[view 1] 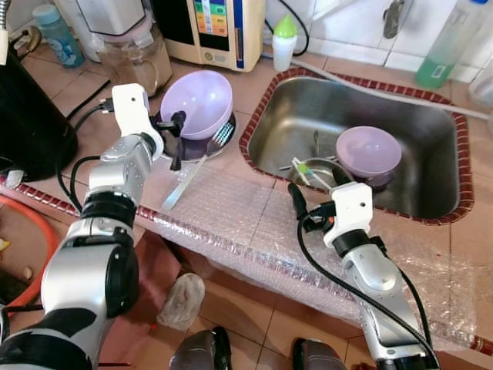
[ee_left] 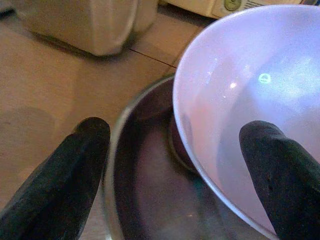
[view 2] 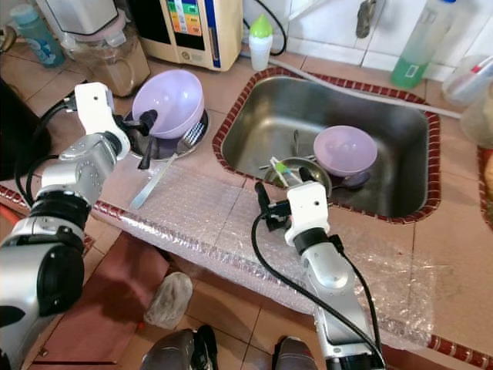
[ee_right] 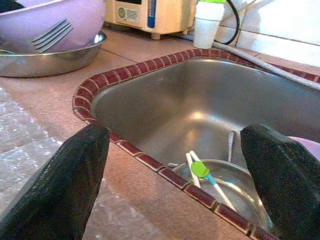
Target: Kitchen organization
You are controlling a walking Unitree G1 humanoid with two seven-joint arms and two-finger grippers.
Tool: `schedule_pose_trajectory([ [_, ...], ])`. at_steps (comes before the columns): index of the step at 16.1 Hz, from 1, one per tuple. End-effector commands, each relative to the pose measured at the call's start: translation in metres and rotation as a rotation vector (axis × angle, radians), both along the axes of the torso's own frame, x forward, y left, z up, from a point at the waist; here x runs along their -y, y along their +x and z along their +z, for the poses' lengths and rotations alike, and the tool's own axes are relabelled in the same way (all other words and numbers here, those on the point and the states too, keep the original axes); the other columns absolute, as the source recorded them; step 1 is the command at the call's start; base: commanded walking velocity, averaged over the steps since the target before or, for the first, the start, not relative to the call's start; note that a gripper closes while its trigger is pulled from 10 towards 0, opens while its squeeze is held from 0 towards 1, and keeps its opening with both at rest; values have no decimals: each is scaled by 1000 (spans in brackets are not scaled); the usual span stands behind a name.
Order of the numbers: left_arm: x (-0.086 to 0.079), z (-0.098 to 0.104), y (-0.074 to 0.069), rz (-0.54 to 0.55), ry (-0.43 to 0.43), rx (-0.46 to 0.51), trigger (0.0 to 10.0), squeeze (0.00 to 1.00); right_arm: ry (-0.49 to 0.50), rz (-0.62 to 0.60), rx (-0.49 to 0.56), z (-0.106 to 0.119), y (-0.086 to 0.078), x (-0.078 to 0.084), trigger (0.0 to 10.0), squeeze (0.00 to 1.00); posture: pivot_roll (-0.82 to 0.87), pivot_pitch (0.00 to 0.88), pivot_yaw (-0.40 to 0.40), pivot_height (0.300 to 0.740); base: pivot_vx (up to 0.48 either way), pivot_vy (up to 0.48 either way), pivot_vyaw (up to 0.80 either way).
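Note:
A purple bowl [view 1: 202, 100] sits tilted in a shallow metal dish [view 1: 202, 149] on the counter, left of the sink [view 1: 431, 131]. My left gripper [view 1: 177, 139] is open and straddles the bowl's near rim [ee_left: 200, 150], one finger inside the bowl and one outside over the dish. A fork [view 1: 196, 166] leans on the dish with its handle toward the counter edge. In the sink lie a second purple bowl [view 1: 368, 150] and a small metal dish [view 1: 317, 176] holding green-tipped white sticks [ee_right: 202, 172]. My right gripper [view 1: 302, 204] is open above the sink's near edge, holding nothing.
Bubble wrap [view 1: 231, 212] covers the counter's front strip. Behind stand a cream appliance [view 1: 212, 27], a blender jar [view 1: 135, 50], a green-capped white bottle [view 1: 284, 42] and a green bottle [view 1: 445, 46]. A black appliance [view 1: 31, 116] is at the left. A plastic bag [view 1: 181, 301] lies on the floor.

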State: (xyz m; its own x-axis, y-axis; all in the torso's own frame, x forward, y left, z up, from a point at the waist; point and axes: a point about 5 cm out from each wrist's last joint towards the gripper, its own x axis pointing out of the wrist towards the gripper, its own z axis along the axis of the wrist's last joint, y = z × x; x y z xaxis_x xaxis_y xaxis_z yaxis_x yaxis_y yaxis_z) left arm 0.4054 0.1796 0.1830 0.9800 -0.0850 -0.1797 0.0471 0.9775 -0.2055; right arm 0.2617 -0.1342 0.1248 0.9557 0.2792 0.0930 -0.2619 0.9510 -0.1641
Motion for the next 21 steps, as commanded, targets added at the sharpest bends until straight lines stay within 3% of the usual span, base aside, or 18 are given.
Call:
schedule_pose_trajectory([
  [1, 4, 5, 3, -21, -28, -7, 10000, 0, 13, 42, -3, 4, -3, -7, 10000, 0, -121, 169, 111, 740, 0, 0, 0],
  [2, 5, 6, 4, -24, -21, -1, 3569, 0, 24, 68, 1, 6, -3, -11, 10000, 0, -122, 166, 110, 740, 0, 0, 0],
  [3, 8, 9, 5, -42, -42, 6, 0, 0, 58, 124, 25, 13, -4, -18, 10000, 0, -118, 163, 110, 740, 0, 0, 0],
  [8, 2, 13, 7, -8, -194, -5, 0, 0, 115, 216, 77, 35, -2, -34, 10000, 0, -106, 154, 100, 740, 0, 0, 0],
  [12, -7, 13, 7, 20, -224, -8, 0, 0, 122, 237, 87, 40, 1, -36, 10000, 0, -97, 148, 94, 740, 0, 0, 0],
  [21, -1, 6, 5, -49, -234, -49, 0, 0, 89, 295, 57, 35, 1, -45, 10000, 0, -82, 148, 95, 740, 0, 0, 0],
])
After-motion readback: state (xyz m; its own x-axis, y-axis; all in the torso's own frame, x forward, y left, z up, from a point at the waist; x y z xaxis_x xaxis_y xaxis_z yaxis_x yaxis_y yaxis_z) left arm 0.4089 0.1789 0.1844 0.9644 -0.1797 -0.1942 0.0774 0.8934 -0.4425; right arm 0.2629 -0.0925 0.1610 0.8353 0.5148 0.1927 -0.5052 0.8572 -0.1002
